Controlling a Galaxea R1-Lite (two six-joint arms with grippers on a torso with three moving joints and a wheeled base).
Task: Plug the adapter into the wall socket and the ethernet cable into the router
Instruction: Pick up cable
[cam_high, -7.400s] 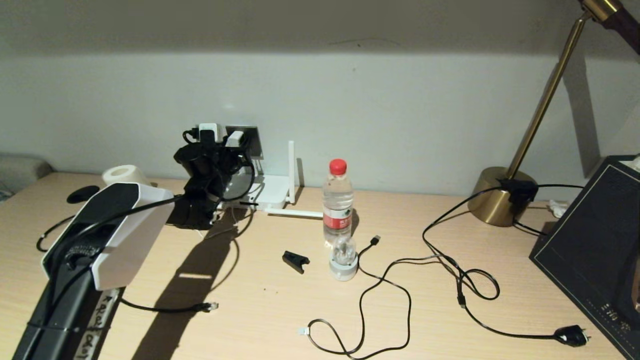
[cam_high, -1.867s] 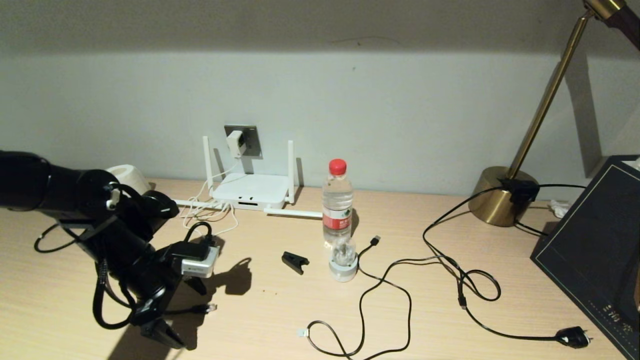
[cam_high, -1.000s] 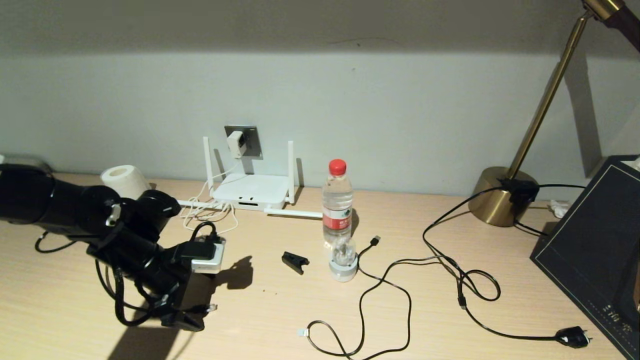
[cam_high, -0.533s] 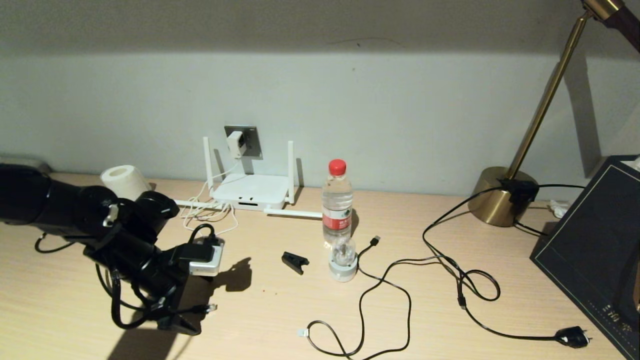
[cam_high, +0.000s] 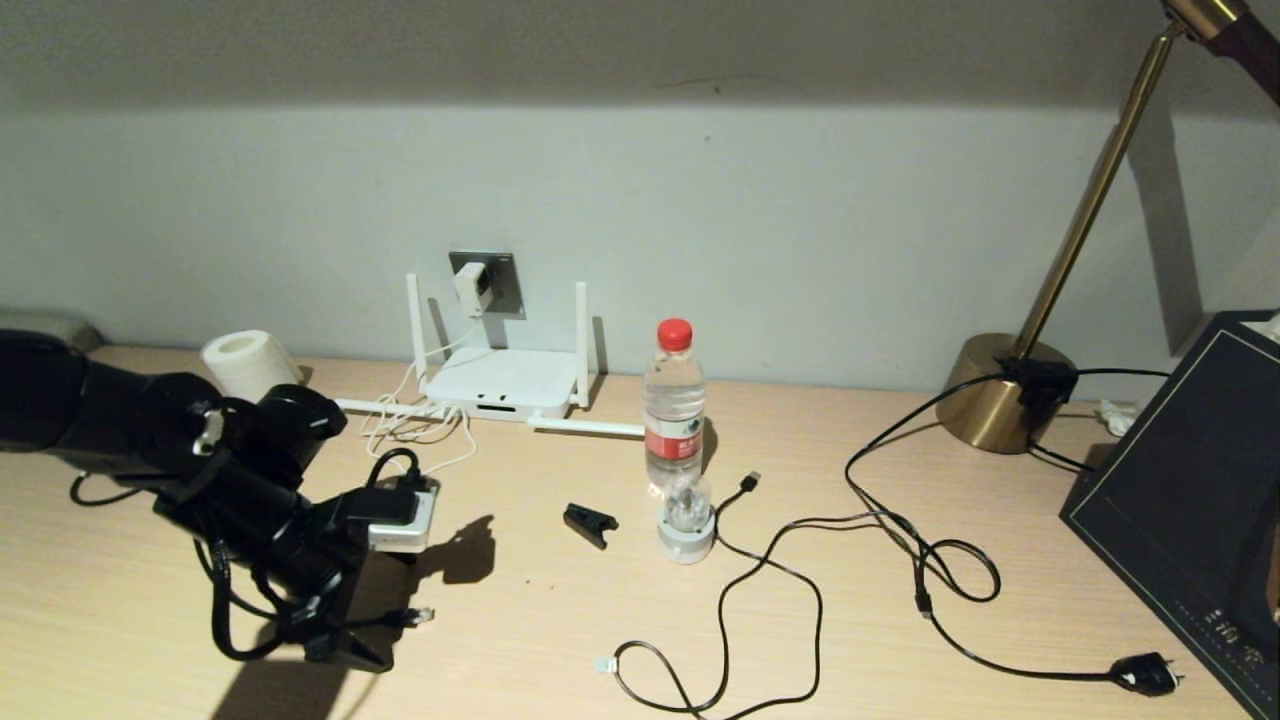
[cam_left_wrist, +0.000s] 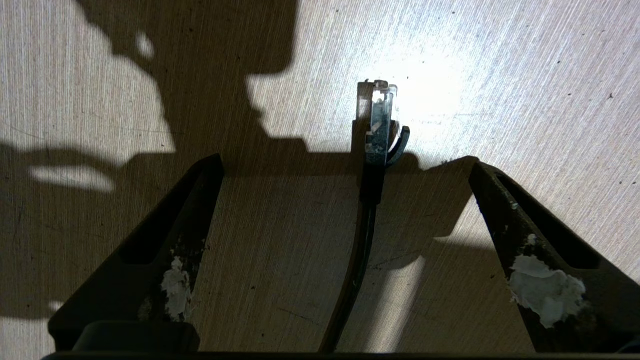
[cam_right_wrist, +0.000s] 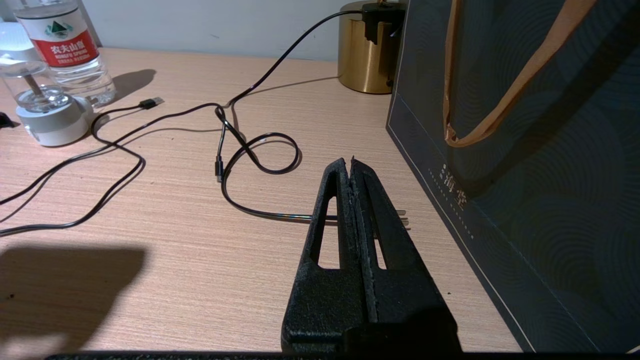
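left gripper (cam_left_wrist: 345, 165): we held it wide open over the thin black ethernet cable (cam_left_wrist: 376, 125), not touching.
right gripper (cam_right_wrist: 351, 167): we kept it closed, empty.

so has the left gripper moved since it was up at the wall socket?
Yes. The left gripper has come away from the wall socket to the near desk, open over the ethernet cable connector.

lamp (cam_high: 1100, 190) head cut off, router (cam_high: 505, 380) ports indistinct
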